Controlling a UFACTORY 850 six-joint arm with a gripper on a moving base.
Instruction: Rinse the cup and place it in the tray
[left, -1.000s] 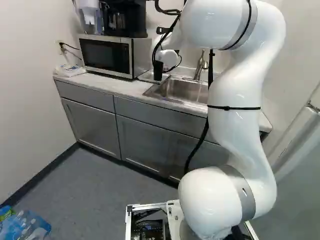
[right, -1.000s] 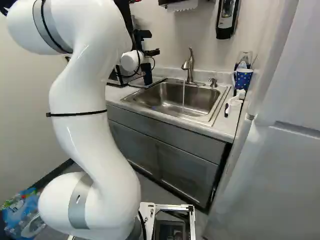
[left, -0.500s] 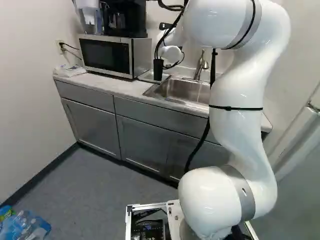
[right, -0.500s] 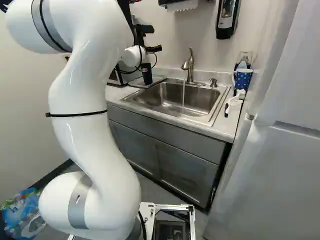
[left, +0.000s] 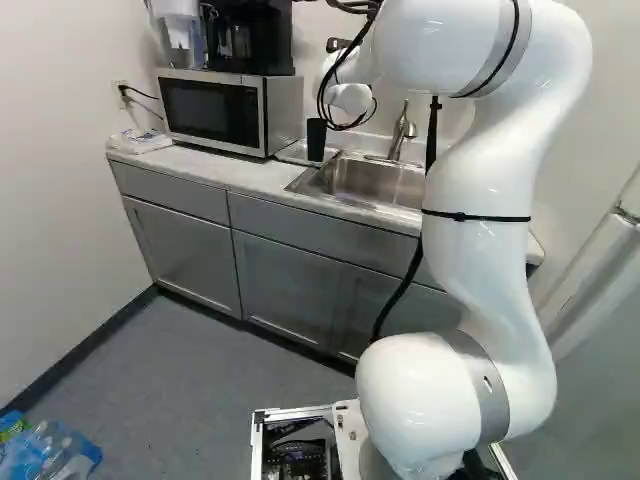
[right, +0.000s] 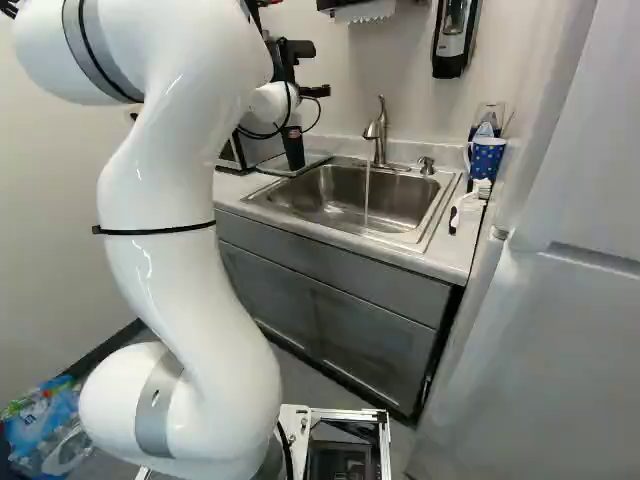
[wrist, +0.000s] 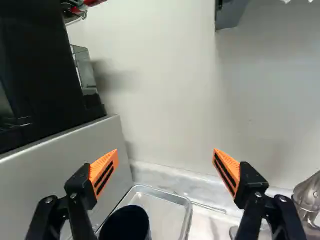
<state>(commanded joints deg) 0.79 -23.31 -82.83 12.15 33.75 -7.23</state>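
While a microwave (left: 210, 112) stands along the counter's (left: 230, 172) back edge, the dark cup (left: 316, 139) sits upright in the tray (right: 271, 166), near its front corner on the sink side. Above the cup and apart from it, the gripper (right: 316, 91) is released, fingers spread wide. Water runs from the faucet (right: 379, 132) into the sink (right: 400, 195); near the counter's right edge stands a blue spotted mug (right: 487, 158).

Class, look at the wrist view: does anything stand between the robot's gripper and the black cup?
Nothing visible does: the cup stands on the tray, with no object between it and the open gripper.
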